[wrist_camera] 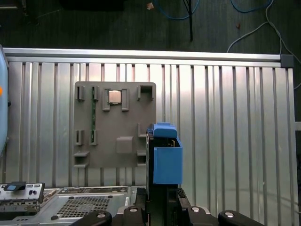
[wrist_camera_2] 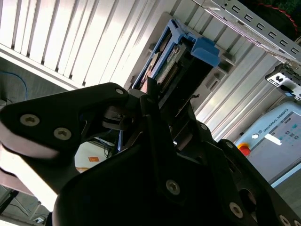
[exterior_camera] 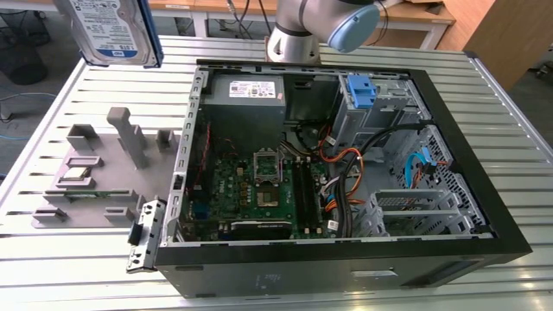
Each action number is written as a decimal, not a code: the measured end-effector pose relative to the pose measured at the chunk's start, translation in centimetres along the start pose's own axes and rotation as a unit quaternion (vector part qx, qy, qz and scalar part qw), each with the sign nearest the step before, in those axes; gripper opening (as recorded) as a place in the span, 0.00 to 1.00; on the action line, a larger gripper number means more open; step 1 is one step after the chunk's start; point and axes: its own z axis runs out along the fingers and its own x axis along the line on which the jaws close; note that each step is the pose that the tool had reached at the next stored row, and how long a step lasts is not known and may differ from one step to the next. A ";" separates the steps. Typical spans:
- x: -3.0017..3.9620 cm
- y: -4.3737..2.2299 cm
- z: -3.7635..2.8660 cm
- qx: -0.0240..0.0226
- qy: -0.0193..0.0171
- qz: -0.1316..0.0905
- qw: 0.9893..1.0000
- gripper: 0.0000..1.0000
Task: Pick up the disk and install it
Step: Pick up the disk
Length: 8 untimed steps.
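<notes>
Table (exterior_camera: pixel 52 278): slatted silver metal top. In the exterior view it carries:
- an open black computer case (exterior_camera: pixel 346 275) lying on its side, from centre through 3 o'clock;
- a flat grey fixture plate (exterior_camera: pixel 108 162) with upright slots, at 9 o'clock, just beside the case.

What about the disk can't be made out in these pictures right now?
1. Exterior view: the disk has its top cut off by the picture's upper edge.
2. First wrist view: it stands edge-on, so its label is hidden, and the gripper covers its lower end.
3. Second wrist view: the gripper's dark body blocks most of it.
</notes>
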 end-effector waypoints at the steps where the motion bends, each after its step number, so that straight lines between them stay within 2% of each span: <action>1: 0.00 -0.10 -0.01 0.000 0.000 0.000 1.000 0.35; 8: -0.03 -1.15 -0.04 0.000 0.000 0.000 1.000 0.35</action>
